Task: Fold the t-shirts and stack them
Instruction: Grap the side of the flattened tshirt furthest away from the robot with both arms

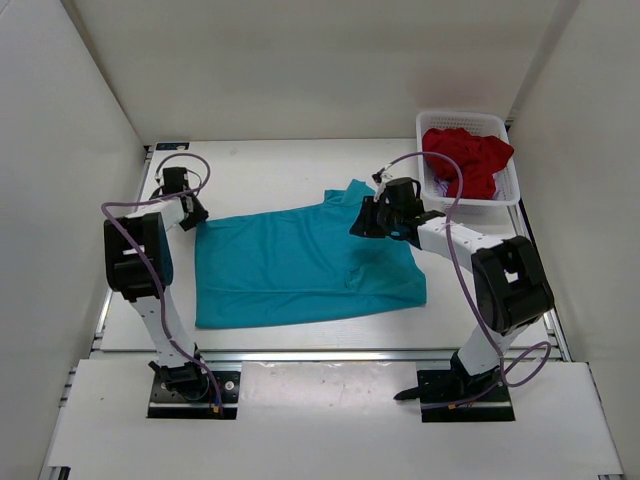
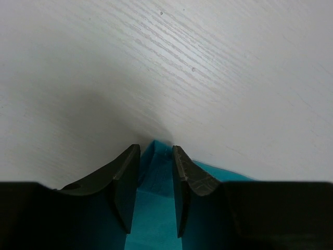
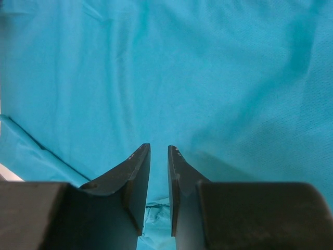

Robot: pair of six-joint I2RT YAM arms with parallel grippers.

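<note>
1. The left arm reaches out along the left side of the table [image 1: 270,170], its wrist low. The left gripper [image 1: 193,218] sits at the far left corner of the teal t-shirt [image 1: 290,270].
2. From the left wrist, the left gripper [image 2: 156,148] points down at the pale wood-grain table [image 2: 208,62]. The two dark fingers [image 2: 125,177] stand close together, and the corner of the teal t-shirt [image 2: 155,208] rises to a peak between them, pinched in the narrow gap.
3. The right arm bends inward from its base, with a purple cable looping over it. The right gripper [image 1: 362,222] hovers above the far right part of the shirt, where a flap of cloth sticks up toward the back.
4. From the right wrist, the right gripper [image 3: 158,147] has its fingers [image 3: 136,177] drawn nearly together. Crumpled cloth is seen through the slit, but it is not yet clamped on the teal t-shirt [image 3: 208,78].
5. The teal shirt lies spread across the middle of the table, mostly flat, as a rough rectangle. Its cloth is a fine, matte knit with soft creases.
6. The dark red t-shirt [image 1: 465,160] lies bunched in the white mesh basket [image 1: 460,114] at the far right corner of the table, spilling over its rim.
</note>
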